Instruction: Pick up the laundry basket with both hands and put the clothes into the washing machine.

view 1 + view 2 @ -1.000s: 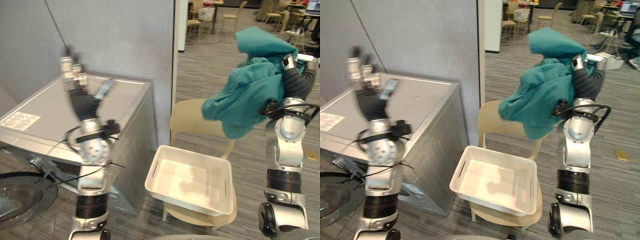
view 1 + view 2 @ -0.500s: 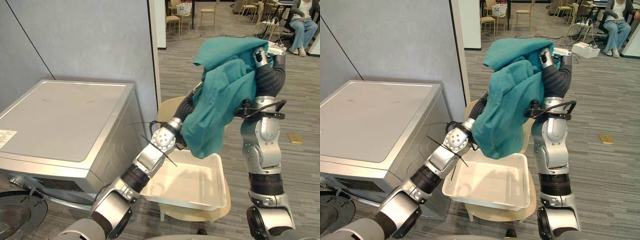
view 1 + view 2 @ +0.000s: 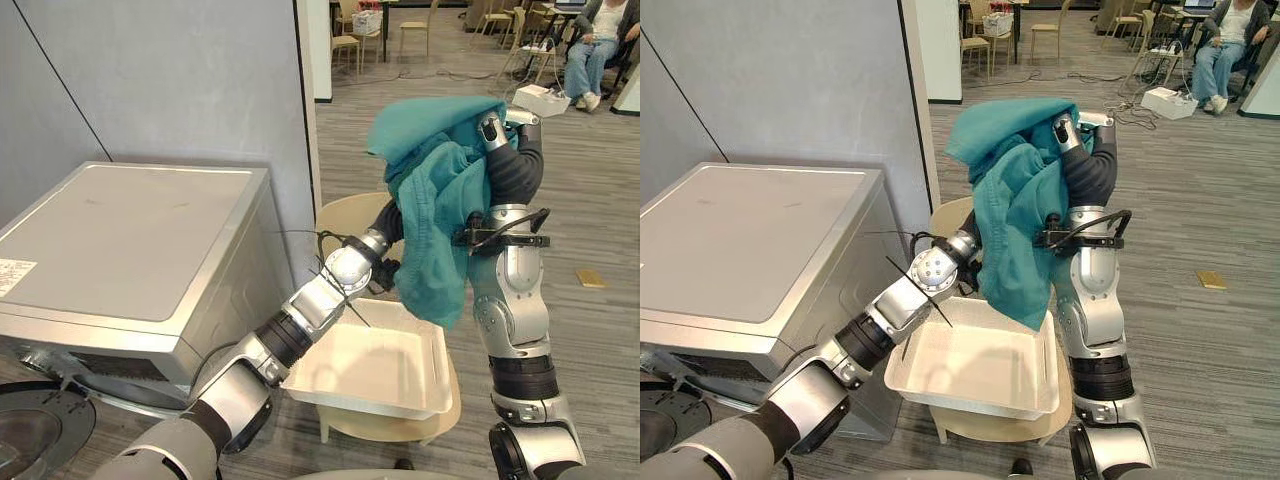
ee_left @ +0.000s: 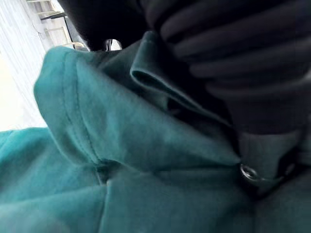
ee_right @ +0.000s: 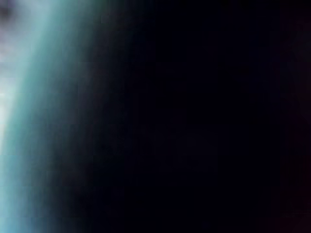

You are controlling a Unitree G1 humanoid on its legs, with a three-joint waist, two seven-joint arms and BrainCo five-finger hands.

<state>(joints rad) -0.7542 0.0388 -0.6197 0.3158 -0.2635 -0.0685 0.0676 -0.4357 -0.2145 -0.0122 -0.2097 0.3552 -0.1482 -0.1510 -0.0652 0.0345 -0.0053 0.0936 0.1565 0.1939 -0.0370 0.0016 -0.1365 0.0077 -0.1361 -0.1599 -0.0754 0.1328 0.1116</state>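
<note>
A teal garment [image 3: 437,190] hangs in the air above the white laundry basket [image 3: 372,368], which sits on a beige chair [image 3: 352,215]. My right hand [image 3: 492,128] is raised at the garment's top, with the cloth draped over it. My left arm reaches up across the basket, and my left hand [image 3: 389,217] goes in behind the hanging cloth. The left wrist view has folds of the teal garment [image 4: 121,145] right against it. The silver washing machine [image 3: 130,250] stands at the left, its round door [image 3: 28,432] swung open at the lower left.
A grey partition wall [image 3: 170,80] rises behind the washer. Grey carpet [image 3: 590,210] stretches to the right of the chair. A person [image 3: 590,45] sits far back at the right, near more chairs [image 3: 345,40] and a white box [image 3: 541,98].
My left arm has swung from above the washer over to the garment and come down. My right arm has carried the garment leftward. The camera has shifted as well.
</note>
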